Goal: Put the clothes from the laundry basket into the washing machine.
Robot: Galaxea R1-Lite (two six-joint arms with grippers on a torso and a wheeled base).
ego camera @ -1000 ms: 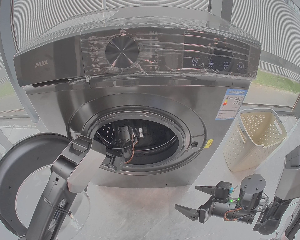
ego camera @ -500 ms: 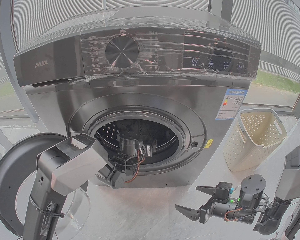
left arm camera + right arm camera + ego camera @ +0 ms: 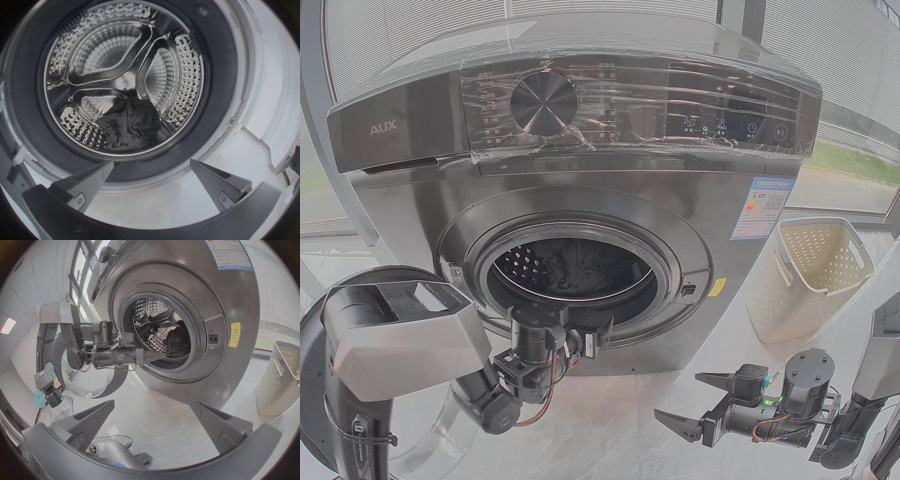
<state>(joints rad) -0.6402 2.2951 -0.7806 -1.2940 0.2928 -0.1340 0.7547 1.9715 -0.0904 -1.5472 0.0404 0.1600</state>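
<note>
Left gripper [image 3: 150, 163]: fingers spread wide, positioned just outside the washing machine [image 3: 612, 187] door opening. Dark clothes [image 3: 129, 126] lie straight ahead of it, low in the drum [image 3: 125, 56]. Right gripper [image 3: 151, 404]: spread wide above the floor [image 3: 600, 425], with the laundry basket [image 3: 812, 275] nearby.

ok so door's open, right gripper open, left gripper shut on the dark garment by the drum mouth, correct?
No: the left gripper is open and empty by the drum mouth; the dark garment lies loose inside the drum, per the left wrist view. Door and right gripper are open.
</note>
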